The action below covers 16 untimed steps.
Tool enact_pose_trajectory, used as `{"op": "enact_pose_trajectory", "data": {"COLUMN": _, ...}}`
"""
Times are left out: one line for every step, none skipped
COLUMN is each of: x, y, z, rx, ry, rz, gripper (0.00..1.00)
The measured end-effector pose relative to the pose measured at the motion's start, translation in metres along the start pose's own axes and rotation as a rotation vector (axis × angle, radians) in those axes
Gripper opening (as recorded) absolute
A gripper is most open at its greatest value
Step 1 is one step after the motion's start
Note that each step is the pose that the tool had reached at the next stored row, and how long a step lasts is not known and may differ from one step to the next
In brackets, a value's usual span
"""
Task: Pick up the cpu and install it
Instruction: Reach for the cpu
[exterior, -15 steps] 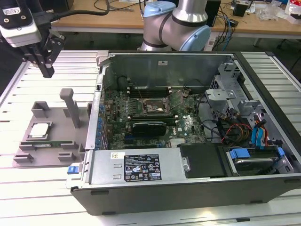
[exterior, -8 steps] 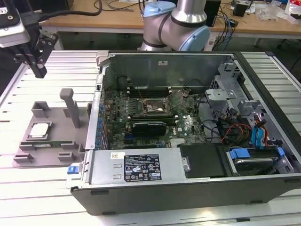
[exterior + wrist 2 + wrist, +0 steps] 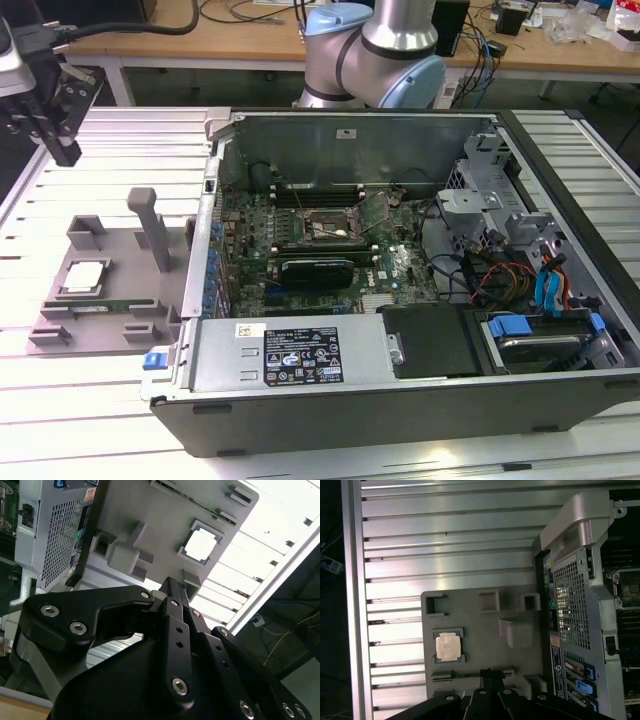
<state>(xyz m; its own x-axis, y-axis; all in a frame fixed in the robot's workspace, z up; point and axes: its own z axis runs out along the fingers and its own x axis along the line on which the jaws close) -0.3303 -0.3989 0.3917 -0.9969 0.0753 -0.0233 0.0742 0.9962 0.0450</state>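
Note:
The cpu (image 3: 82,277), a small square chip with a shiny silver top, lies flat in a recess of the grey holder plate (image 3: 125,262) on the slatted table, at the exterior view's left. My gripper (image 3: 62,148) hangs well above and behind that plate, shut and holding nothing. In both wrist views the cpu (image 3: 201,545) (image 3: 448,646) lies some way beyond the closed gripper (image 3: 171,583) (image 3: 487,672). The black-framed socket (image 3: 325,226) sits on the motherboard inside the open computer case (image 3: 300,362).
A long green memory stick (image 3: 95,305) lies in the holder plate in front of the cpu, and a grey post (image 3: 152,228) stands up on that plate. The case's tall metal walls (image 3: 205,250) rise right beside the plate. The arm's base (image 3: 380,50) stands behind the case.

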Motion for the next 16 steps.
{"op": "enact_pose_trajectory", "data": {"x": 0.0014, "y": -0.0001, "z": 0.0000, "rx": -0.0001, "ry": -0.0001, "rz": 0.000, "gripper": 0.11}}
{"op": "enact_pose_trajectory", "data": {"x": 0.0029, "y": -0.0002, "z": 0.0000, "rx": 0.0000, "ry": 0.0000, "rz": 0.000, "gripper": 0.11}}
{"op": "enact_pose_trajectory", "data": {"x": 0.0046, "y": -0.0003, "z": 0.0000, "rx": 0.0000, "ry": 0.0000, "rz": 0.000, "gripper": 0.11}}
{"op": "enact_pose_trajectory", "data": {"x": 0.0058, "y": -0.0004, "z": 0.0000, "rx": 0.0000, "ry": 0.0000, "rz": 0.000, "gripper": 0.11}}
{"op": "enact_pose_trajectory", "data": {"x": 0.0083, "y": -0.0006, "z": 0.0000, "rx": 0.0000, "ry": -0.0001, "rz": 0.000, "gripper": 0.11}}
{"op": "enact_pose_trajectory", "data": {"x": 0.0108, "y": -0.0008, "z": -0.0001, "rx": -0.0001, "ry": 0.0000, "rz": 0.000, "gripper": 0.11}}
{"op": "enact_pose_trajectory", "data": {"x": 0.0126, "y": -0.0009, "z": -0.0001, "rx": -0.0001, "ry": 0.0000, "rz": 0.000, "gripper": 0.11}}
{"op": "enact_pose_trajectory", "data": {"x": 0.0139, "y": -0.0010, "z": -0.0001, "rx": -0.0001, "ry": 0.0000, "rz": 0.000, "gripper": 0.11}}
{"op": "enact_pose_trajectory", "data": {"x": 0.0167, "y": -0.0013, "z": -0.0002, "rx": 0.0000, "ry": 0.0000, "rz": 0.000, "gripper": 0.11}}
{"op": "enact_pose_trajectory", "data": {"x": 0.0199, "y": -0.0015, "z": -0.0002, "rx": 0.0000, "ry": 0.0000, "rz": 0.000, "gripper": 0.11}}
{"op": "enact_pose_trajectory", "data": {"x": 0.0220, "y": -0.0017, "z": -0.0002, "rx": 0.0000, "ry": 0.0000, "rz": 0.000, "gripper": 0.11}}
{"op": "enact_pose_trajectory", "data": {"x": 0.0249, "y": -0.0019, "z": -0.0002, "rx": 0.0000, "ry": 0.0000, "rz": 0.000, "gripper": 0.11}}
{"op": "enact_pose_trajectory", "data": {"x": 0.0275, "y": -0.0021, "z": -0.0002, "rx": 0.0000, "ry": 0.0000, "rz": 0.000, "gripper": 0.11}}
{"op": "enact_pose_trajectory", "data": {"x": 0.0303, "y": -0.0023, "z": -0.0003, "rx": 0.0000, "ry": 0.0000, "rz": 0.000, "gripper": 0.11}}
{"op": "enact_pose_trajectory", "data": {"x": 0.0318, "y": -0.0024, "z": -0.0003, "rx": -0.0001, "ry": 0.0000, "rz": 0.000, "gripper": 0.11}}
{"op": "enact_pose_trajectory", "data": {"x": 0.0324, "y": -0.0024, "z": -0.0003, "rx": 0.0000, "ry": 0.0000, "rz": 0.000, "gripper": 0.11}}
